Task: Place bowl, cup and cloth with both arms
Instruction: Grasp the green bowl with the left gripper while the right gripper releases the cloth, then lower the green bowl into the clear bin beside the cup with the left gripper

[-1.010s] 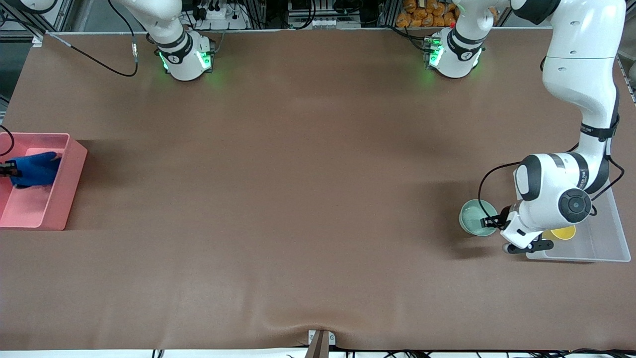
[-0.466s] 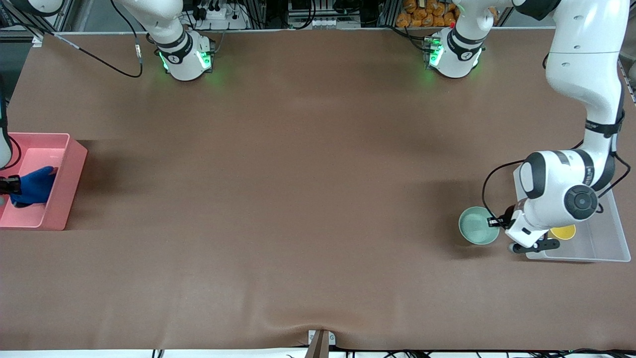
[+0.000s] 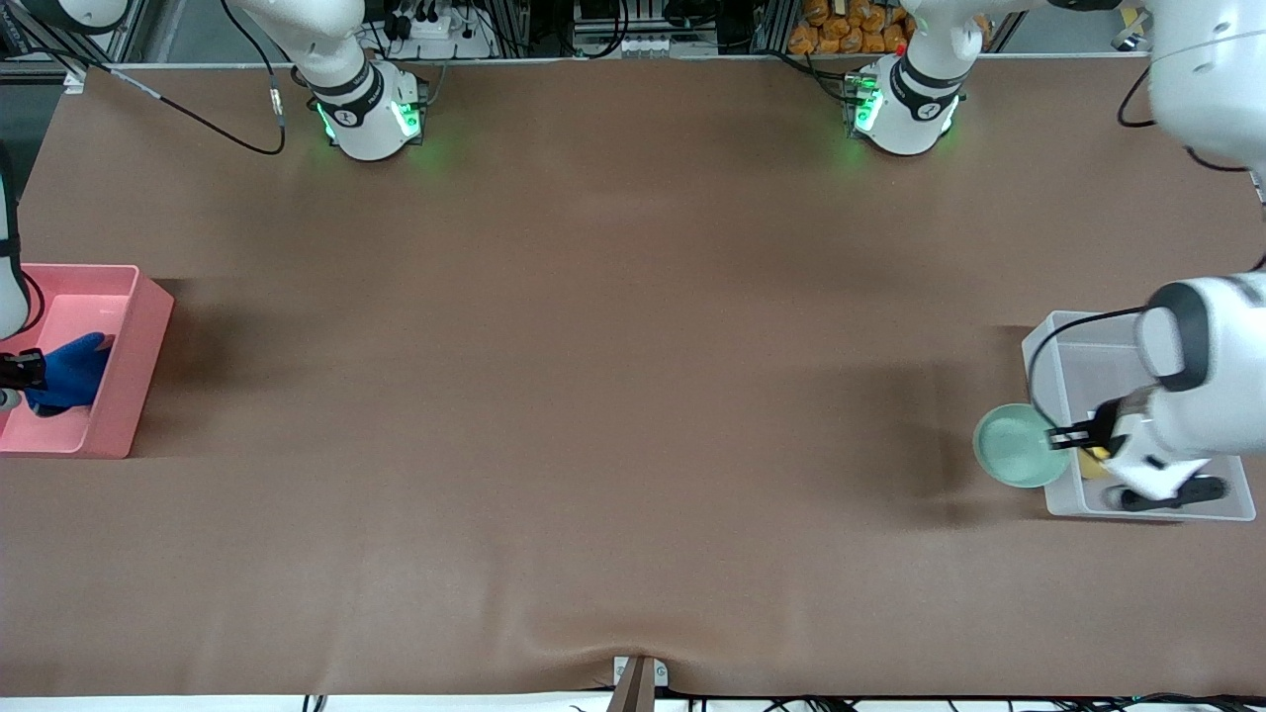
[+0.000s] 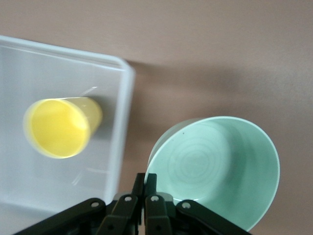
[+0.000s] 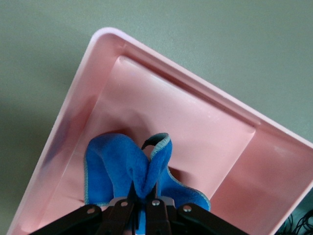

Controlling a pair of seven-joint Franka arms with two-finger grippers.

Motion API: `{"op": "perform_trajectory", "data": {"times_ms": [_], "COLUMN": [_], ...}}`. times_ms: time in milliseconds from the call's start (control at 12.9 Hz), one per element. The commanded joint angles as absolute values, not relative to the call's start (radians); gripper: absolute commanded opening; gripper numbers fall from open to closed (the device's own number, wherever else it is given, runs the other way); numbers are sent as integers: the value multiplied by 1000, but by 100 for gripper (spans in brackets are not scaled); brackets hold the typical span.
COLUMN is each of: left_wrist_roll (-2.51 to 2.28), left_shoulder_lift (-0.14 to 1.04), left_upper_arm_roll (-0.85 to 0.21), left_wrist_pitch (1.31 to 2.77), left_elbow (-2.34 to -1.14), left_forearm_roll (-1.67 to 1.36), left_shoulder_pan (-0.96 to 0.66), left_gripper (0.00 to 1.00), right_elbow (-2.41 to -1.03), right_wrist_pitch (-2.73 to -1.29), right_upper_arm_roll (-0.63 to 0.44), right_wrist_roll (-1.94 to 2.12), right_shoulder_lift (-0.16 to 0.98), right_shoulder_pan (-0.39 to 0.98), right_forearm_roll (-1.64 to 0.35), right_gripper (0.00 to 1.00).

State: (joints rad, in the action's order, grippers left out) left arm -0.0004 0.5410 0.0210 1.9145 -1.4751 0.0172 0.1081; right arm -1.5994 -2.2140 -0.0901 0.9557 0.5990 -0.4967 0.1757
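Observation:
My left gripper (image 3: 1066, 436) is shut on the rim of the mint-green bowl (image 3: 1017, 445) and holds it in the air beside the clear tray's (image 3: 1068, 341) edge; the bowl also shows in the left wrist view (image 4: 220, 166), with the gripper (image 4: 145, 182) pinching its rim. The yellow cup (image 4: 61, 126) stands in the clear tray (image 4: 124, 103); in the front view only a sliver of the cup (image 3: 1092, 461) shows under the arm. My right gripper (image 5: 145, 190) is shut on the blue cloth (image 5: 120, 166), which hangs into the pink bin (image 5: 205, 132). The cloth (image 3: 69, 371) and bin (image 3: 138, 336) lie at the right arm's end of the table.
The brown table cover (image 3: 593, 346) stretches between the two containers. A small metal bracket (image 3: 638, 677) sits at the table's edge nearest the front camera.
My left arm has lifted the bowl and carried it toward the clear tray. The right gripper has moved the cloth a little sideways in the pink bin, then held still.

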Motion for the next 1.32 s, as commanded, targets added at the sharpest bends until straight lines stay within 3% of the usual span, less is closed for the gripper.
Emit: {"op": "perform_trajectory", "data": {"times_ms": [0, 388, 699, 777, 854, 1243], "left_wrist_roll": [142, 340, 423, 454, 469, 500], "left_shoulder_lift": [496, 480, 479, 479, 480, 497], "left_upper_arm_roll": [17, 18, 18, 18, 18, 20], "left_wrist_pitch": [1830, 1789, 1887, 1919, 1972, 2201], "left_elbow": [-1465, -1486, -1584, -1609, -1646, -1781], "left_forearm_roll": [12, 12, 12, 12, 12, 14], "left_shoulder_pan": [190, 302, 354, 373, 382, 408], "left_gripper": [0, 0, 0, 0, 0, 0], "right_elbow": [-1572, -1574, -1574, -1574, -1574, -1575], "right_wrist_pitch": [-2226, -2376, -2378, -2373, -2373, -2333], "right_upper_arm_roll": [-92, -91, -91, -92, -92, -91], "right_wrist_roll": [1052, 1252, 1253, 1252, 1252, 1227], "right_shoulder_lift": [617, 653, 652, 650, 650, 623], "right_shoulder_pan": [-495, -543, -534, -532, -528, -511], "right_forearm_roll": [186, 184, 184, 183, 183, 176], "right_gripper": [0, 0, 4, 35, 99, 100]}}
